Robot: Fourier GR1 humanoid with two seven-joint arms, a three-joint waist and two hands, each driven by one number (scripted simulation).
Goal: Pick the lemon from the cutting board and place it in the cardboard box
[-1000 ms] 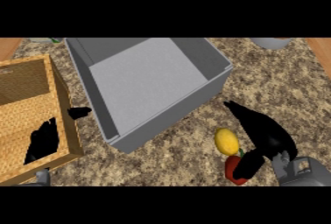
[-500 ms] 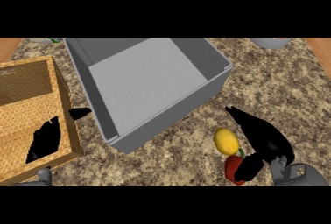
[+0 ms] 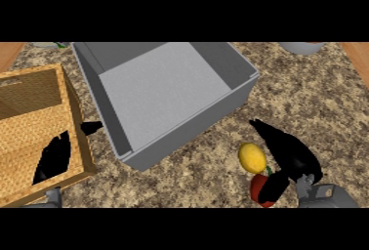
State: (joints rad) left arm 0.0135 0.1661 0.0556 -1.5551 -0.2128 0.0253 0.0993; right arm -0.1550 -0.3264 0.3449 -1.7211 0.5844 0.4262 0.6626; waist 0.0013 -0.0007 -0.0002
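A yellow lemon (image 3: 252, 157) lies on the speckled counter, just in front of the grey open box (image 3: 108, 93). Touching its near side is a red fruit (image 3: 262, 190) with a green stem. My right hand (image 3: 290, 155) lies right beside the lemon on its right, fingers straight and pointing away from me, not curled round it. Far on the left, my left hand (image 3: 53, 157) rests open over the wicker basket's near corner, thumb toward the box. No cutting board is in view.
A tall wicker basket (image 3: 29, 132) stands at the left, close against the grey box. A grey bowl (image 3: 302, 47) shows at the far right edge. A wooden strip (image 3: 358, 56) borders the counter at the right.
My right hand has shifted slightly toward me beside the lemon. The lemon and the red fruit have stayed where they were; the left hand has shifted slightly right.
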